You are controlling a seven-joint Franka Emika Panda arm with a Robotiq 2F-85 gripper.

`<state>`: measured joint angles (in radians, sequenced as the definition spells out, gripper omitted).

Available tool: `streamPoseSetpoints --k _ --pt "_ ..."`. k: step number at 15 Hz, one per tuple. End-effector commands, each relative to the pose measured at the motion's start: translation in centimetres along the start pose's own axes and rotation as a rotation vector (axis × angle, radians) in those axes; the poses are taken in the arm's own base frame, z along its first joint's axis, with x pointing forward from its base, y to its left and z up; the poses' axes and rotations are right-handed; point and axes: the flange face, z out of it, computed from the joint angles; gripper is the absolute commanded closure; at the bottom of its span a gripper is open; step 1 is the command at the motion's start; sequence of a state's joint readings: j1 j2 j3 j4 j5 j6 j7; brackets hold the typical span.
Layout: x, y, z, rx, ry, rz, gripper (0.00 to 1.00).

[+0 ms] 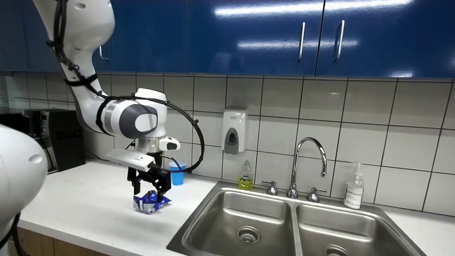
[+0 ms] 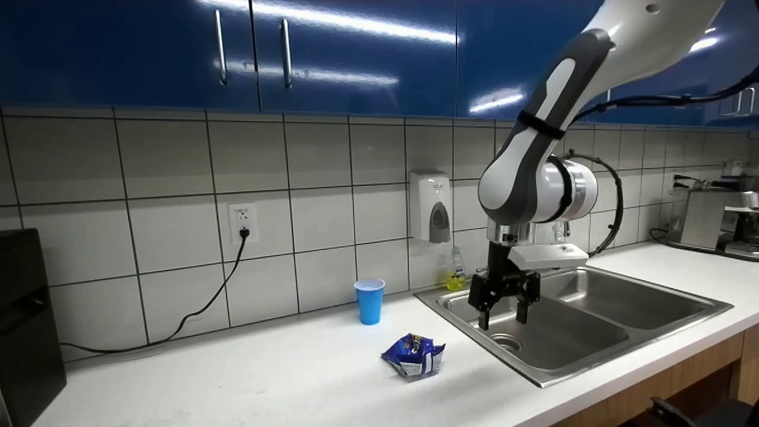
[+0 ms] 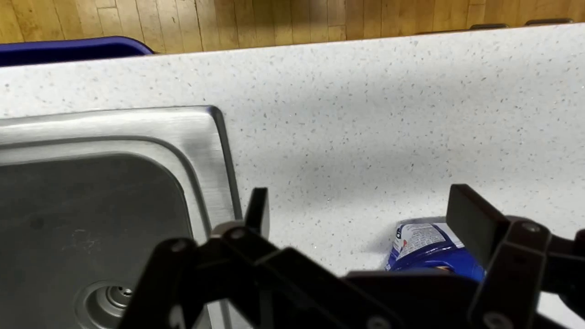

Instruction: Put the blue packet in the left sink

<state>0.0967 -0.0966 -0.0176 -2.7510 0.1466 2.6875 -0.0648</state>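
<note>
Wrist view had the gripper (image 3: 358,205) hanging above the speckled white counter (image 3: 343,151), fingers (image 3: 473,224) spread wide apart, with one of them blocking part of the blue packet (image 3: 432,249) below. Both exterior views had that packet just sitting there all crumpled on the counter, near the left sink (image 1: 213,233) and to the left of it, with a light-blue cup (image 2: 370,305) standing upright on the packet's far side by the tiled wall (image 2: 320,213). Oh, and the sink's round drain (image 1: 248,234) was in plain sight, plus a bottle of yellow liquid (image 1: 246,179) stood at the far edge.
</note>
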Motion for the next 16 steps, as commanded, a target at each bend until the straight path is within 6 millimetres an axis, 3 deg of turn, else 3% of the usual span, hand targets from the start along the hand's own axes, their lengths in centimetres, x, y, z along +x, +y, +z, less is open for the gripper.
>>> streamPoseSetpoints --k 1,6,16 --pt "2.3 -1.6 1.9 0.002 0.002 0.008 0.00" --pt "4.8 -3.7 3.5 -0.001 0.009 -0.024 0.00" --pt "9.0 -6.7 4.5 -0.008 0.032 -0.058 0.00"
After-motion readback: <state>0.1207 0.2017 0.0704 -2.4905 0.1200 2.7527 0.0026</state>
